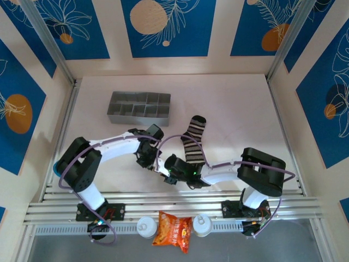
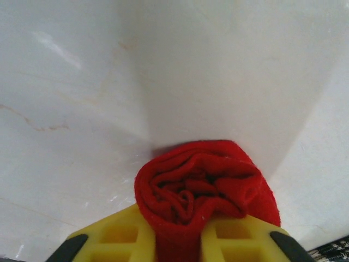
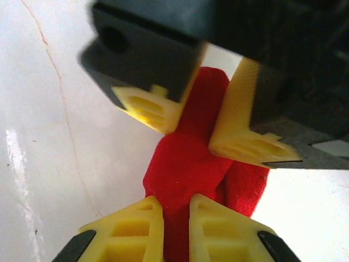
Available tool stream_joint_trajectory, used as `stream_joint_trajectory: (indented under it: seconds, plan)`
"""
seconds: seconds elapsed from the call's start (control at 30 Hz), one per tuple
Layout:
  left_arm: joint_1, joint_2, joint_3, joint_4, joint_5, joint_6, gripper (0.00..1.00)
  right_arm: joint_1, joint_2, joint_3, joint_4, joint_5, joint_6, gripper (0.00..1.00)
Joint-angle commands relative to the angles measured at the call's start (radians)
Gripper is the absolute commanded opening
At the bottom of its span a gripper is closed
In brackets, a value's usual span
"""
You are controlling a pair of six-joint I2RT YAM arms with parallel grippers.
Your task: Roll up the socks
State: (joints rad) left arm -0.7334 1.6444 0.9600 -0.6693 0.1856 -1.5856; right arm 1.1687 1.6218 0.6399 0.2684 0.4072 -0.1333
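White tabletop, blue-patterned walls. Near centre, red sock rolled tight, clamped twice over: left gripper nipped shut on one side, right gripper nipped shut on the other. Just beyond right gripper, striped sock flat, long axis running away from near edge; right arm nearer.

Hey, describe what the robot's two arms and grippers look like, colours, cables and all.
Both the left arm and the right arm have white curved link shells between chunky black joints, with purple cables looping along them. The left gripper and right gripper carry yellow plastic fingers, wedge-shaped with hollow ribbed cells and black outer corners, mounted on black bodies.
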Motion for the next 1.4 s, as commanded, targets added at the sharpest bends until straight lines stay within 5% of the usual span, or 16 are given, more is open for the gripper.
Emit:
stream_joint_trajectory:
  seconds: [0.0,0.23,0.37,0.57,0.73,1.13,1.27,1.37]
  plan:
    - [-0.001,-0.072,-0.052,-0.065,0.029,-0.024,0.30,-0.046,0.053,-0.022,-0.100,-0.037,0.076,0.02]
    - [0.029,-0.260,-0.133,0.036,-0.053,-0.054,0.77,-0.202,0.048,-0.009,-0.142,-0.423,0.176,0.00]
    - [0.032,-0.311,-0.169,0.109,-0.069,-0.040,0.81,-0.275,0.081,0.032,-0.174,-0.597,0.200,0.00]
    - [0.018,-0.309,-0.227,0.276,-0.038,-0.027,0.69,-0.413,0.180,0.107,-0.215,-0.846,0.294,0.00]
    - [0.004,-0.246,-0.211,0.327,-0.030,-0.019,0.67,-0.500,0.244,0.147,-0.209,-1.005,0.375,0.00]
    - [0.004,-0.058,-0.138,0.390,-0.070,0.016,0.58,-0.560,0.356,0.254,-0.332,-1.121,0.408,0.00]
    - [0.002,0.010,-0.103,0.352,-0.057,0.024,0.43,-0.560,0.359,0.268,-0.357,-1.105,0.410,0.00]
    - [0.000,0.057,-0.072,0.251,-0.043,0.020,0.20,-0.555,0.339,0.272,-0.373,-1.062,0.394,0.00]
